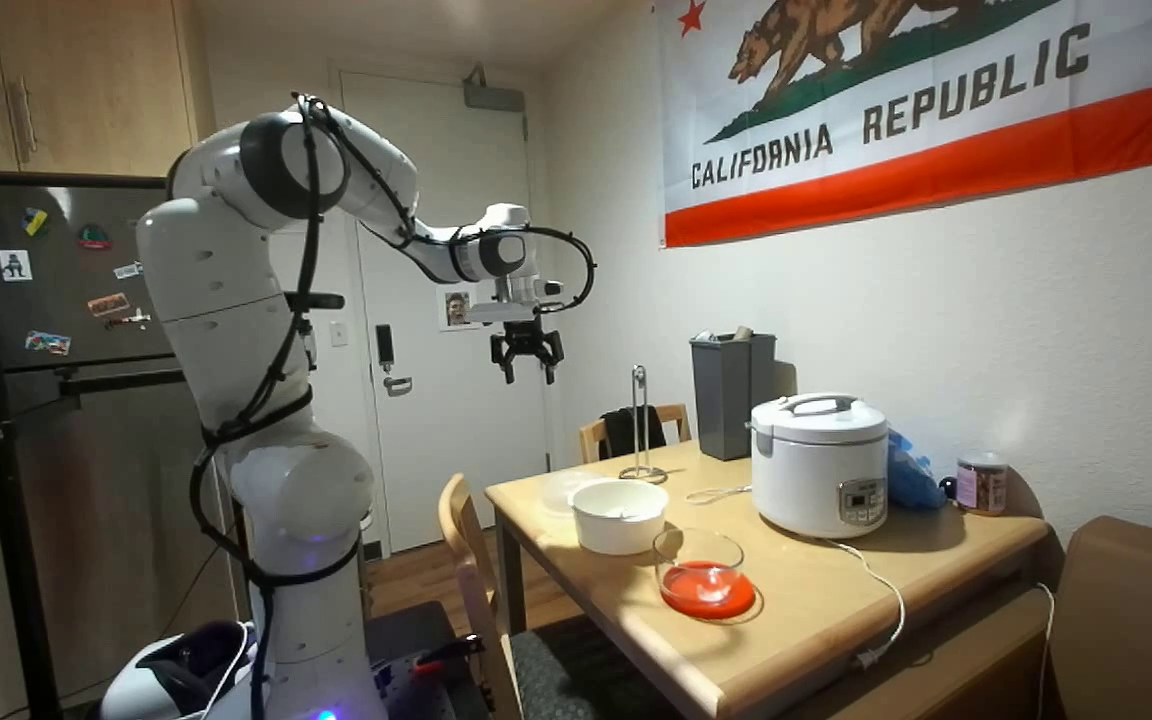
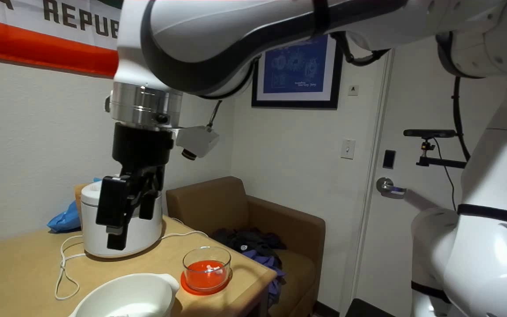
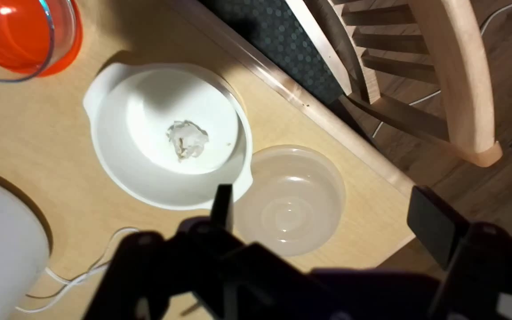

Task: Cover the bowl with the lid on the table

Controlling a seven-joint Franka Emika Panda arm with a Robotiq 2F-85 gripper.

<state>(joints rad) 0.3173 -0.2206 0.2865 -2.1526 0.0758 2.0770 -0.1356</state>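
Note:
The off-white bowl point(image 1: 618, 528) stands upright on the wooden table point(image 1: 796, 640). It also shows in an exterior view point(image 2: 126, 295), partly cut off, and in the wrist view point(image 3: 116, 142), with a small crumpled whitish piece inside. The translucent round lid point(image 3: 289, 195) lies on the table beside the bowl, near the table corner, its edge at the bowl's handle. It shows faintly in an exterior view point(image 1: 564, 490). My gripper point(image 1: 530, 376) is open and empty, high above the table. In the wrist view the open fingers point(image 3: 325, 211) frame the lid from above.
A clear glass bowl point(image 1: 701, 550) sits on a red lid point(image 1: 736, 603) beside the bowl. The white rice cooker point(image 1: 806, 480) and its cord stand behind. A metal paper holder point(image 1: 641, 430), a grey bin point(image 1: 724, 400) and a wooden chair point(image 3: 465, 66) are near the table edges.

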